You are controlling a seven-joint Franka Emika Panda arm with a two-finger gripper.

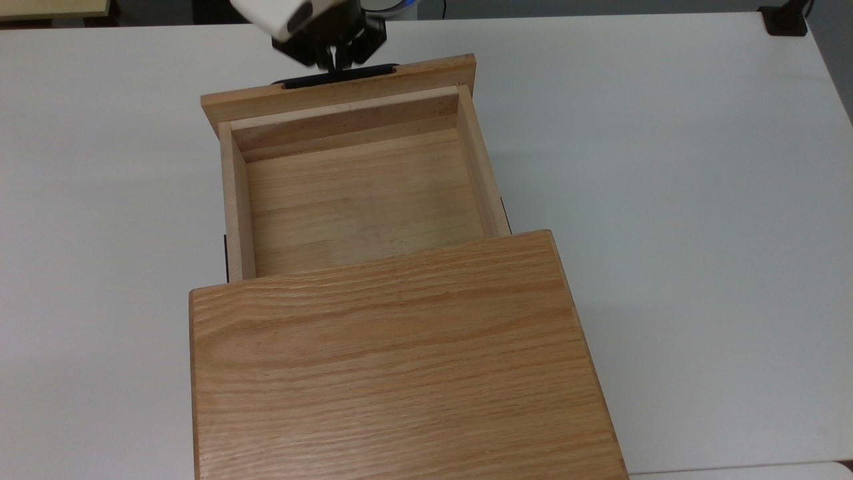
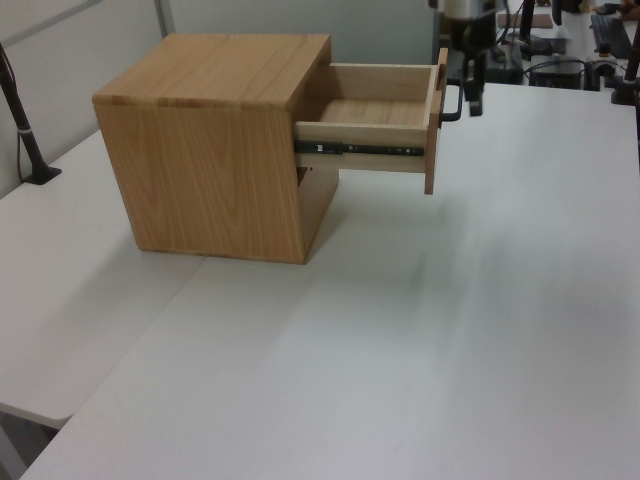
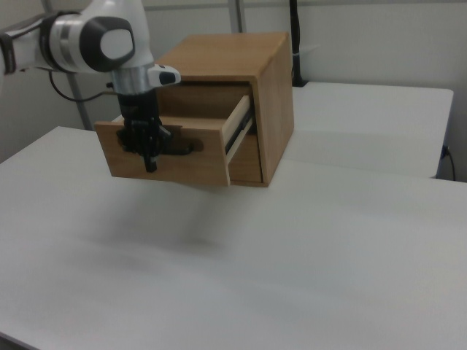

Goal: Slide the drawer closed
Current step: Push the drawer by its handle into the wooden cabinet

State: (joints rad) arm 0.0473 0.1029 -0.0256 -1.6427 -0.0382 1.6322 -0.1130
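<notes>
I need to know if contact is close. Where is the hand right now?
The hand hangs just in front of the drawer's front panel in the right view, level with the black handle; in the top view it sits at the top, by the handle.

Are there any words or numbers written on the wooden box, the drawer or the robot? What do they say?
None can be read.
Drawer: plain wood, nothing written.
Cabinet: only wood grain.
Black handle: no mark.
Metal slide rail: small pale specks, too small to read.
Robot arm: white and grey, no label legible.
Gripper: black, no writing.
Table: bare white.
</notes>
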